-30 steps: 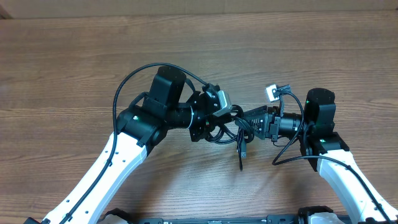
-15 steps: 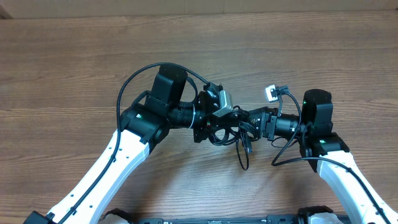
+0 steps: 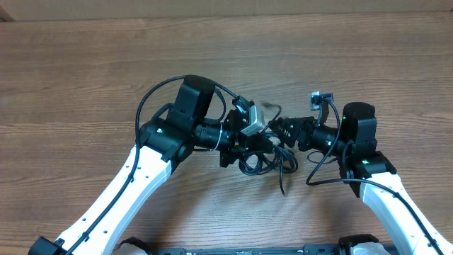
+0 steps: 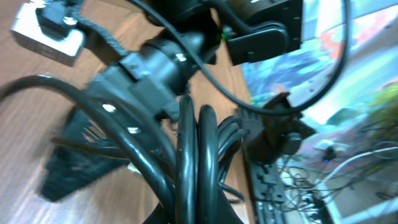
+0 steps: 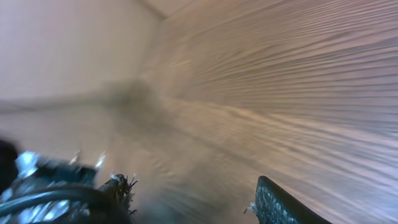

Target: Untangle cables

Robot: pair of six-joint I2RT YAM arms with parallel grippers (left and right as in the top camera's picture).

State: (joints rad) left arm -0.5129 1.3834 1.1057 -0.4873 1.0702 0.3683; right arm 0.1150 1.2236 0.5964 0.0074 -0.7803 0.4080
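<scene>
The cables [image 3: 263,160] are thin black cords bunched in a small tangle of overlapping loops at mid-table, slightly toward the near side. One loose strand [image 3: 282,183] trails out of the bunch toward the near edge. In the blurred left wrist view, several glossy strands run side by side in tight parallel curves.
</scene>
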